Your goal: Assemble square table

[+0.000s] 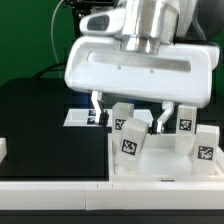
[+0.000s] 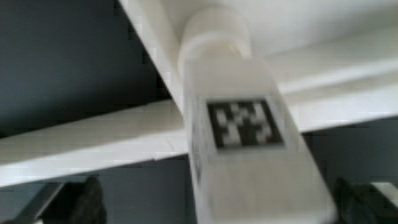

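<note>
Legs are the thing right now: one tagged leg (image 1: 131, 142) stands tilted right under the gripper (image 1: 128, 116), near the exterior view's middle, with more legs (image 1: 186, 122) clustered toward that view's right. In the wrist view the same leg (image 2: 240, 150) fills the middle, its long axis running away from the camera, crossing a white bar (image 2: 107, 140). Fingers (image 1: 97, 104) look spread either side, so I'd call the gripper apart, not clamped. Looks like a straight drop onto the leg, if its lean doesn't foul one finger.
</note>
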Controlling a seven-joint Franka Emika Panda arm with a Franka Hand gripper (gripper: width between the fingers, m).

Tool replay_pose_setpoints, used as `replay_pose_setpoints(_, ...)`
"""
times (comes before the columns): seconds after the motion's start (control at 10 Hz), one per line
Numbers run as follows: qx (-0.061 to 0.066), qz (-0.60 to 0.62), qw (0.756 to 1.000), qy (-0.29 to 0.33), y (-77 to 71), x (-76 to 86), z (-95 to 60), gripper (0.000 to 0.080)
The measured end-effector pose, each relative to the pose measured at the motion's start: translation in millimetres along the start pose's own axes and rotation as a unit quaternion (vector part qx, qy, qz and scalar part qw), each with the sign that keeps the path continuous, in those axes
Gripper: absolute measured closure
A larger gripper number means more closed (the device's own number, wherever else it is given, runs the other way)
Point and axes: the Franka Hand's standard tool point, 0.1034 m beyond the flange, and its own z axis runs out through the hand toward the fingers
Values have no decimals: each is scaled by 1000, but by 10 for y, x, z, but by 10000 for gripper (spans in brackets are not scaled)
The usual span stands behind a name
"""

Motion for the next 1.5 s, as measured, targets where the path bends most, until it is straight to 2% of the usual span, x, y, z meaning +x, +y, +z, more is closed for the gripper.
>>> replay_pose_setpoints(0.1, -4, 4, 999, -42, 22, 30, 9, 156)
replay_pose_setpoints(0.2, -5, 12, 997, -79, 25, 152, -10, 151)
replay_pose_setpoints(0.3, -9, 20, 993, -116, 50, 191, -8, 151)
replay_pose_setpoints(0.4, -14, 25, 988, -152, 82, 172, 12, 151)
replay_pose_setpoints(0.6, -23, 36, 974, -222, 128, 26, -17, 151)
replay_pose_setpoints(0.7, -23, 41, 970, -238, 123, 14, -15, 151)
replay_pose_setpoints(1.0, -19, 39, 974, -224, 68, -65, 51, 151)
replay_pose_setpoints(1.5, -26, 55, 973, -223, 6, -144, 128, 151)
